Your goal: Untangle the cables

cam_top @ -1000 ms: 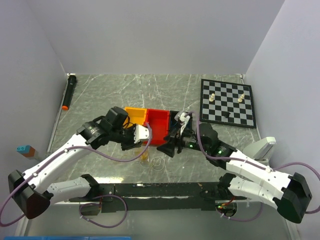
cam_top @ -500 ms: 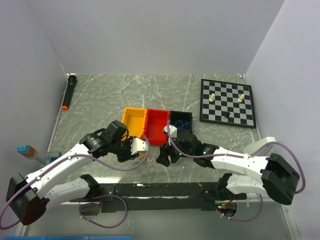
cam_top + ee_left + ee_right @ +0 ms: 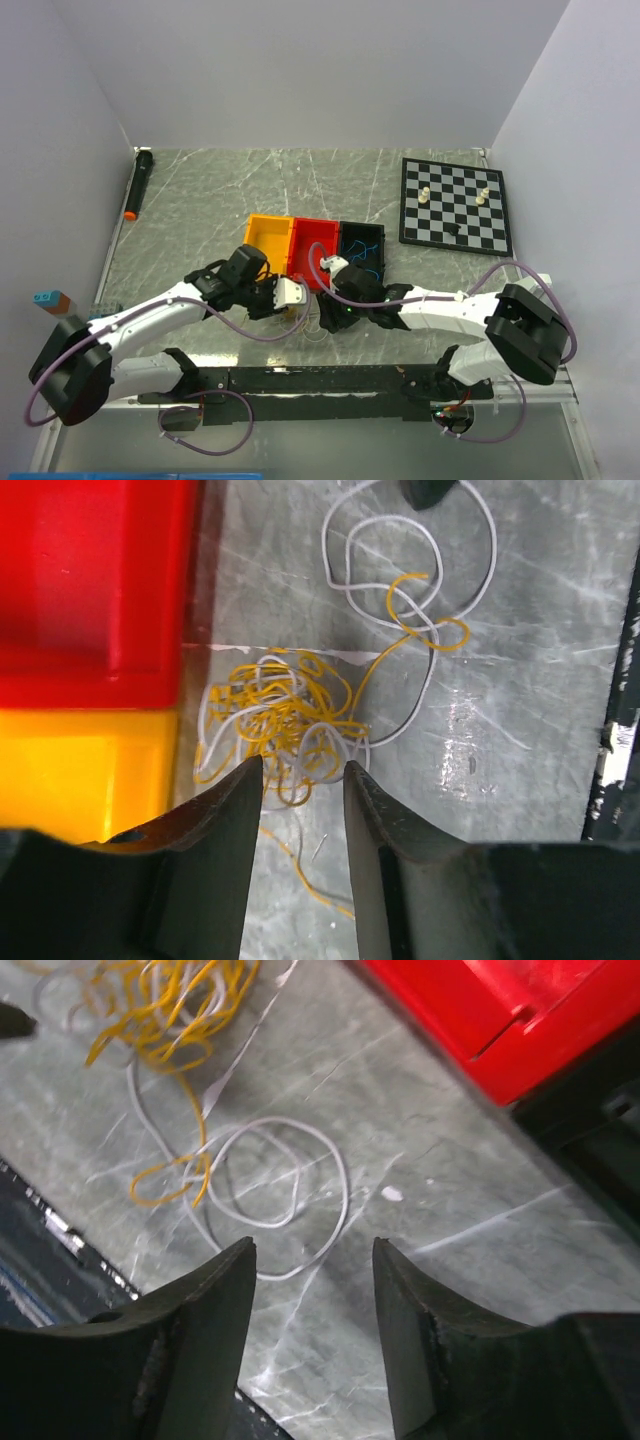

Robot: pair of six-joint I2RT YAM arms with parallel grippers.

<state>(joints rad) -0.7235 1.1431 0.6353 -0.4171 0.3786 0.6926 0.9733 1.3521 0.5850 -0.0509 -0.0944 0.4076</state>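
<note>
The cables lie on the table in front of the bins: a yellow and white tangle (image 3: 285, 715) and a loose white loop (image 3: 392, 519) joined to it by a yellow strand. In the top view they are faint (image 3: 308, 318) between the two grippers. My left gripper (image 3: 302, 765) (image 3: 292, 293) is open, its tips at either side of the tangle's near edge. My right gripper (image 3: 312, 1248) (image 3: 328, 316) is open and empty, just short of the white loop (image 3: 345, 1185), with the yellow tangle (image 3: 180, 1010) beyond it. A thin blue cable (image 3: 364, 243) lies in the black bin.
The yellow bin (image 3: 268, 238), red bin (image 3: 315, 248) and black bin (image 3: 350, 262) stand in a row just behind the cables. A chessboard (image 3: 455, 205) with a few pieces is at the back right. A black marker (image 3: 137, 185) lies far left. A black rail (image 3: 320, 380) runs along the near edge.
Both arms have come almost straight down over the cables. The left gripper now sits at the tangle, and the right gripper has come down to the white loop.
</note>
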